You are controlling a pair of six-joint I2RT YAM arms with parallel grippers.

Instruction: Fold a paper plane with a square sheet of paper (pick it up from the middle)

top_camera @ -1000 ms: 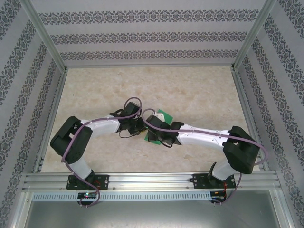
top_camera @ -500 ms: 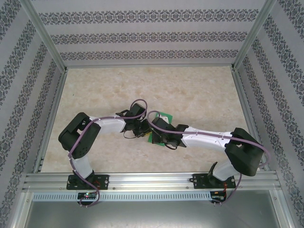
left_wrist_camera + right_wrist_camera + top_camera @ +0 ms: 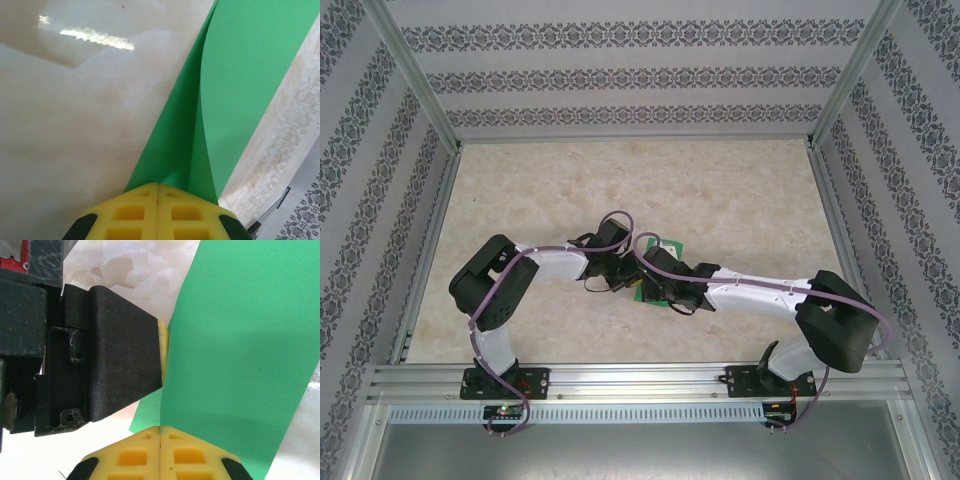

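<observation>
Seen from above, on the pale marbled table [image 3: 720, 190], the left arm [image 3: 505, 290] rises from its base at 7 o'clock, folds at the elbow and reaches toward 3 o'clock. The right arm [image 3: 770, 292] rises from 5 o'clock, bends at its dark elbow and stretches low toward 9 o'clock. Their wrists meet just below the table's centre, nearly nose to nose.

The left gripper [image 3: 158, 186] has its yellow fingers pressed together, pinching the near end of the green paper sheet [image 3: 250, 75]. The right gripper [image 3: 160, 429] is likewise closed, clamped on the sheet's edge. In the right wrist view the left gripper's black body sits just beside it at 9 o'clock.

The sheet lies between the two wrists, and from above a corner peeks out toward 12 o'clock. From the left wrist it runs toward 1 o'clock as a long strip in two layers, the upper one bowing away from the lower along a curved edge. It is plain bright green, smooth and unmarked.
</observation>
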